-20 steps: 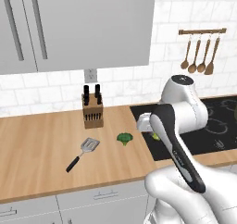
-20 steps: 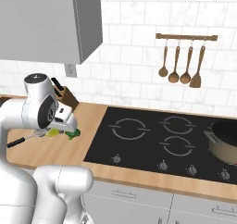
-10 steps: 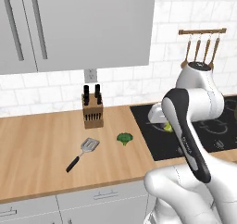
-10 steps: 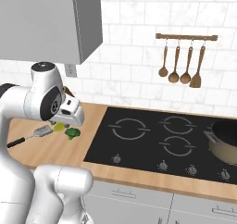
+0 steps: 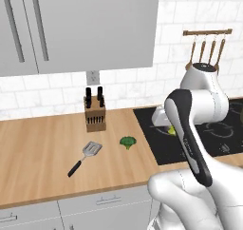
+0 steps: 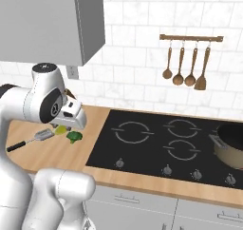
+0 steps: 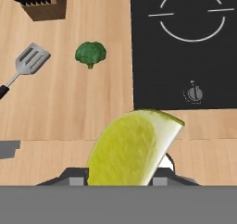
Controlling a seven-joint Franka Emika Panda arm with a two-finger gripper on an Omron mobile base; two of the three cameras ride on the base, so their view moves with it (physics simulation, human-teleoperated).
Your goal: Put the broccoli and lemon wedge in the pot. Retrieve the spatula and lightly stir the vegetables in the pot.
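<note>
My gripper (image 7: 119, 177) is shut on the lemon wedge (image 7: 132, 149), a yellow-green crescent that stands large in the hand view. It hangs above the counter's front near the cooktop's left edge, and the wedge (image 6: 61, 129) peeks out under the hand (image 6: 71, 119). The broccoli (image 7: 90, 53) lies on the wood counter, apart from the gripper, seen too as broccoli (image 5: 127, 141) (image 6: 74, 136). Left of it rests the spatula (image 5: 85, 156) (image 7: 25, 65), silver head and black handle. The pot (image 6: 230, 144) sits on the far right burner.
A black cooktop (image 6: 166, 146) (image 7: 185, 47) covers the counter's right part. A knife block (image 5: 95, 116) stands at the back wall. Wooden utensils (image 6: 186, 62) hang on a rail above the cooktop. Bare wood counter (image 5: 38, 143) stretches to the left.
The arm has risen and swung a little toward the cooktop, carrying the lemon wedge with it. Broccoli and spatula have stayed put.
</note>
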